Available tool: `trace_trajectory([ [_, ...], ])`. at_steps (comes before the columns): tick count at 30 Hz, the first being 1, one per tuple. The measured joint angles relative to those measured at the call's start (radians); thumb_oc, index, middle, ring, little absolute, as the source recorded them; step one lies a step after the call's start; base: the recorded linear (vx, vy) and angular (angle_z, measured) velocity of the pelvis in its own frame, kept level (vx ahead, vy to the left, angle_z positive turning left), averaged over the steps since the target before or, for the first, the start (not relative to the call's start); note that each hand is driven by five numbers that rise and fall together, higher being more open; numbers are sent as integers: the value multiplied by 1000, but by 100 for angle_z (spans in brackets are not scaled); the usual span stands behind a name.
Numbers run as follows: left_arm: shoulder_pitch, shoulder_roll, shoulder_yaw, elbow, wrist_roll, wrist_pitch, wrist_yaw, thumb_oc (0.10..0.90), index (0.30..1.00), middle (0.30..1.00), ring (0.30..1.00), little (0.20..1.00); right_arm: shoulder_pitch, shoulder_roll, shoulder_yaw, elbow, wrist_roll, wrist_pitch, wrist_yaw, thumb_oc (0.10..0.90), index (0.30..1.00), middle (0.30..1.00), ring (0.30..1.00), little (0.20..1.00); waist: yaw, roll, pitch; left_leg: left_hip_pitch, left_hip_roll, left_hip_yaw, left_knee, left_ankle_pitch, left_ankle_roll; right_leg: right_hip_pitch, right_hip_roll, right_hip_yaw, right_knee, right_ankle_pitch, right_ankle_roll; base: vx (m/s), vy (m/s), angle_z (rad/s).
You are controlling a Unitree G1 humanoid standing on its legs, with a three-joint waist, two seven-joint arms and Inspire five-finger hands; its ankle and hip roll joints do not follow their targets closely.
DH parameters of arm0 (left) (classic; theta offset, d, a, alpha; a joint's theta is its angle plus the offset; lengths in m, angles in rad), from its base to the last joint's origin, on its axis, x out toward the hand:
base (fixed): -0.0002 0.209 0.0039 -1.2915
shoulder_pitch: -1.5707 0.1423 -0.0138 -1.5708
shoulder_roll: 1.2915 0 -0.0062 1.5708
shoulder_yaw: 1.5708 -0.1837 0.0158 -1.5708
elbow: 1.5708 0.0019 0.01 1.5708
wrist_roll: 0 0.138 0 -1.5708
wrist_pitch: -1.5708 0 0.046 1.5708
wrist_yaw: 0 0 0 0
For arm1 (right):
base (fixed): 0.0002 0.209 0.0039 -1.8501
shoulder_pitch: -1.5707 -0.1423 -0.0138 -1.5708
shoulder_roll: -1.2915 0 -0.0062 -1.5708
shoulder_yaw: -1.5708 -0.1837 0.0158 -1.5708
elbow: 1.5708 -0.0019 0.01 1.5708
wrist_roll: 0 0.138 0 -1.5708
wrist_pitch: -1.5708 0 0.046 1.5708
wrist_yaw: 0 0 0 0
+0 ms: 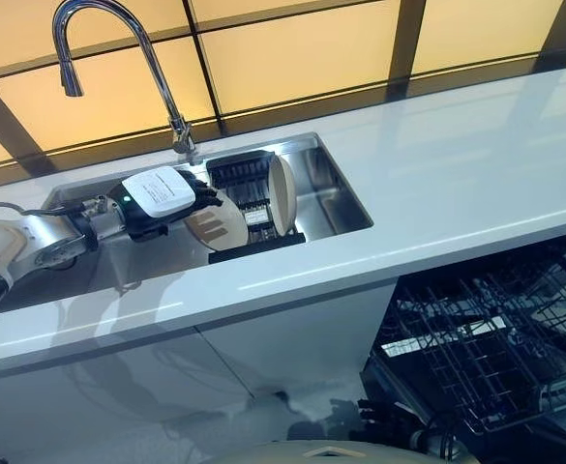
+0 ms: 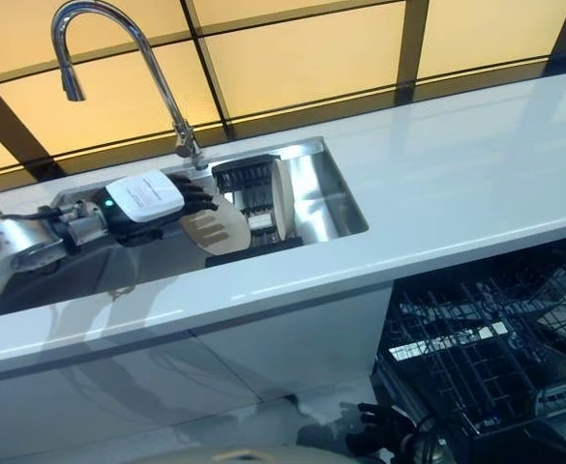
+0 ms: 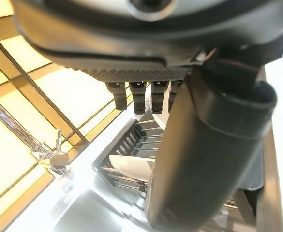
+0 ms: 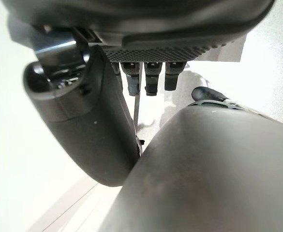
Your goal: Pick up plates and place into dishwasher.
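The left hand [image 1: 163, 198] reaches over the sink [image 1: 333, 189], its fingers at a beige plate [image 1: 219, 226] tilted against the black rack [image 1: 247, 184]; whether they grip it I cannot tell. A second plate [image 1: 283, 194] stands upright in the rack. The right hand [image 4: 83, 111] hangs with fingers relaxed, empty. No writing can be read. The white bench [image 1: 457, 164] carries the sink and chrome faucet [image 1: 118, 58]; below right, the dishwasher rack [image 1: 495, 348] stands pulled out.

A kitchen: sink [image 1: 333, 198] with tap [image 1: 118, 58], white counter [image 1: 457, 164], open dishwasher [image 1: 495, 358] below.
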State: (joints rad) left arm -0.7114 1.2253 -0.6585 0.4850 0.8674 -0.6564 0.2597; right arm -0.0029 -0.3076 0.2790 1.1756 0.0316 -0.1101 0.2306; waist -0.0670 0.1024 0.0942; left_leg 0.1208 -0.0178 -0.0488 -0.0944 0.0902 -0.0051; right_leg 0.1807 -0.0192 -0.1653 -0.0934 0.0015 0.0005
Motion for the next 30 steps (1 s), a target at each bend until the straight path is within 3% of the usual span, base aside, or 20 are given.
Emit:
trace_trajectory([
  [12, 16, -4, 0, 0, 38, 7, 31, 800, 900, 900, 900, 900, -1, 1, -9, -9, -3, -3, 1, 800, 900, 900, 900, 900, -7, -15, 18, 11, 1, 22, 0, -8, 1, 1, 0, 23, 0, 1, 0, 22, 37, -5],
  [23, 37, -9, 0, 0, 178, 3, 145, 800, 900, 900, 900, 900, -1, -1, -32, -10, -3, -8, -2, 800, 900, 900, 900, 900, -8, -22, 33, 16, 1, 47, 0, -15, 5, -5, -2, 48, 0, 4, 4, 15, 54, -6],
  [30, 38, -9, 0, 3, 229, -2, 157, 800, 900, 900, 900, 900, -1, -1, -42, -12, -3, -18, -3, 800, 900, 900, 900, 900, -12, -28, 39, 15, 0, 65, 0, -22, 6, -13, -3, 67, 0, 6, 5, 19, 45, -8],
])
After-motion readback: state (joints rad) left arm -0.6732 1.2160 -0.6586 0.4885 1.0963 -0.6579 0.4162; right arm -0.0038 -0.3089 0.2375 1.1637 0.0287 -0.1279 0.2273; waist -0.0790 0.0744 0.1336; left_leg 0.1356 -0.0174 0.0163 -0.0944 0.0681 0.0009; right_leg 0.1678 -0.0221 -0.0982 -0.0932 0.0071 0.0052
